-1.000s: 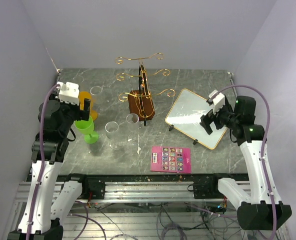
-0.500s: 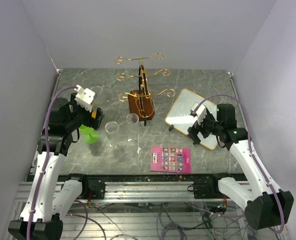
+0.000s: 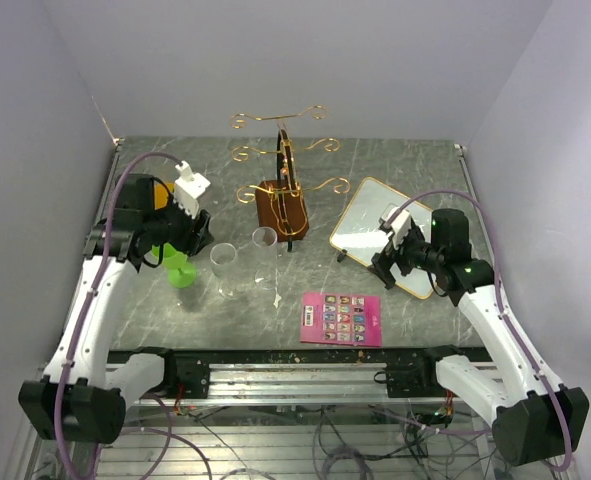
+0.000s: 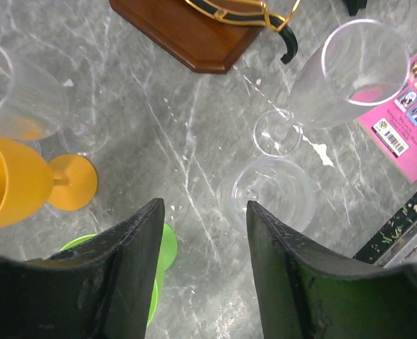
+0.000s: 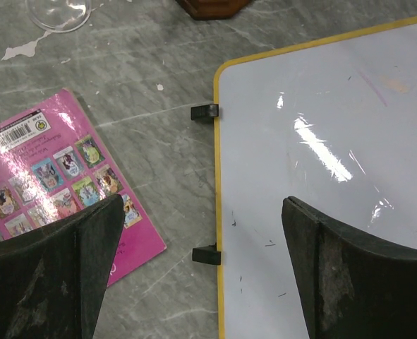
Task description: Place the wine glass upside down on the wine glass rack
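The wine glass rack (image 3: 282, 165), gold wire on a brown wooden base (image 4: 183, 28), stands at the back middle of the table. Two clear wine glasses stand in front of it. One (image 3: 222, 262) shows from above as a ring (image 4: 275, 194) just past my left gripper's right finger. The other (image 3: 265, 240) is a flute (image 4: 349, 70) further right. My left gripper (image 3: 196, 236) (image 4: 204, 212) hangs half open, closing, over the table beside them, with nothing between its fingers. My right gripper (image 3: 383, 265) (image 5: 202, 205) is open and empty, over the whiteboard's left edge.
An orange glass (image 4: 17, 180), a green glass (image 3: 180, 268) (image 4: 162, 247) and a third clear glass (image 4: 10, 92) stand on the left. A yellow-framed whiteboard (image 3: 375, 225) (image 5: 321, 106) lies on the right. A pink booklet (image 3: 342, 318) (image 5: 46, 169) lies near the front.
My left gripper has swung right, from beside the green glass toward the clear glasses, and its jaws have narrowed. The right arm has come left and down over the whiteboard's edge.
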`<state>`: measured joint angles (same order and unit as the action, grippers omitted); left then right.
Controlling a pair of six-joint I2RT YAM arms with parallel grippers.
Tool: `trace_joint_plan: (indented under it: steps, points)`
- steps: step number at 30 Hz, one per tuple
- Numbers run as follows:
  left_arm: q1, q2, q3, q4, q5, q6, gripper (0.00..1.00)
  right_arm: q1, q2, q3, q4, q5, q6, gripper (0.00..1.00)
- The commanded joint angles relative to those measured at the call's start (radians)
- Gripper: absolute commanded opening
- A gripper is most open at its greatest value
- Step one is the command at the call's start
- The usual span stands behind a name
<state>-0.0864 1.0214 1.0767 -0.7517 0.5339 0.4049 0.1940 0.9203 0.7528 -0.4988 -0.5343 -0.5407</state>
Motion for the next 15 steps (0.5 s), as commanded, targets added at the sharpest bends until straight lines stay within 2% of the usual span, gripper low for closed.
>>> trace_joint_plan:
  steps: [1, 6, 10, 15]
  points:
    - [-0.023, 0.059, 0.050, -0.094, 0.007, 0.026, 0.59, 0.007, -0.022, -0.018, 0.029, 0.008, 0.015, 0.93]
    - [-0.085, 0.098, 0.045, -0.065, -0.031, -0.026, 0.56, 0.007, -0.026, -0.022, 0.029, 0.016, 0.015, 0.93]
    - [-0.182, 0.121, 0.036, -0.043, -0.128, -0.056, 0.55, 0.007, -0.020, -0.023, 0.023, 0.022, 0.012, 0.93]
    - [-0.202, 0.144, 0.038, -0.027, -0.229, -0.061, 0.51, 0.007, -0.020, -0.024, 0.020, 0.023, 0.010, 0.93]
